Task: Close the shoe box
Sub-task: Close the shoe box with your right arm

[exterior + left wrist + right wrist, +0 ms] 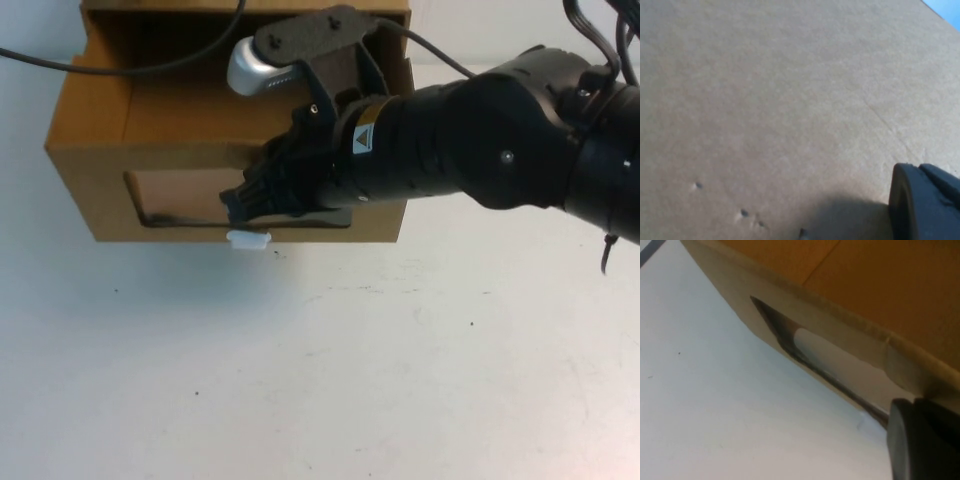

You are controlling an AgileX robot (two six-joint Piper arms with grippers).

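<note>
The shoe box (95, 190) is brown cardboard and stands at the back of the white table, its drawer slid out toward me and open on top. Its front panel has a clear window (180, 195) with a small white pull tab (249, 240) below it. My right gripper (240, 207) reaches in from the right and sits against the front panel at the window's lower edge, just above the tab. In the right wrist view the window (840, 360) runs close past the right gripper (920, 440). The left gripper (925, 207) is pressed close to a plain cardboard face (780, 100); the high view does not show it.
A black cable (150, 68) crosses the box's open top at the back left. The right arm's thick black body (500, 140) covers the box's right end. White table (320, 380) stretches in front of the box.
</note>
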